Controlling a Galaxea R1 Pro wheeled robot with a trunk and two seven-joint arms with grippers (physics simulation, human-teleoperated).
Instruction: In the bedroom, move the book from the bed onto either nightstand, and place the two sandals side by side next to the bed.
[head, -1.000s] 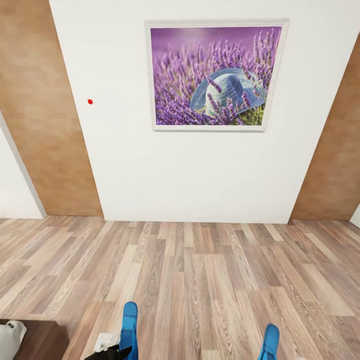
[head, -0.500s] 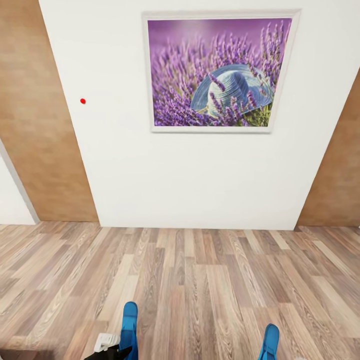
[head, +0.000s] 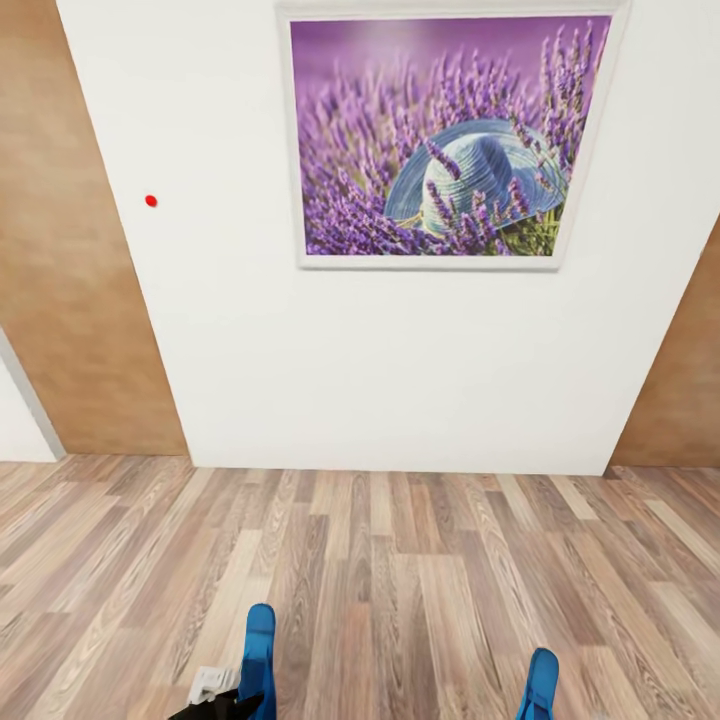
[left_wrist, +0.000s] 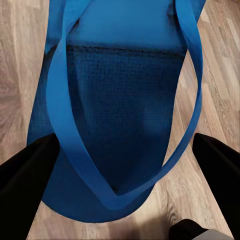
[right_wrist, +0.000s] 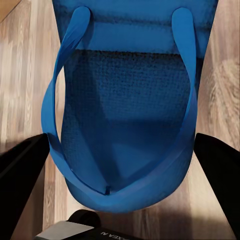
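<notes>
I hold two bright blue sandals over the wood floor. In the head view the left sandal (head: 260, 650) and the right sandal (head: 541, 683) poke up at the bottom edge. The left wrist view looks down on one sandal (left_wrist: 120, 100), with my left gripper (left_wrist: 125, 167) shut on its toe end and the black fingers (left_wrist: 25, 175) at either side. My right gripper (right_wrist: 120, 170) is shut the same way on the other sandal (right_wrist: 130, 110). The book, the bed and the nightstand are out of view.
A white wall (head: 380, 360) stands close ahead, with a framed lavender picture (head: 440, 140) and a small red dot (head: 151, 201). Brown wood panels (head: 60, 250) flank the wall. A strip of light plank floor (head: 400, 570) lies between me and the wall.
The whole head view has shifted: the wall and picture loom larger, and a dark brown furniture corner at the lower left has left the frame. Both sandals stay held as before.
</notes>
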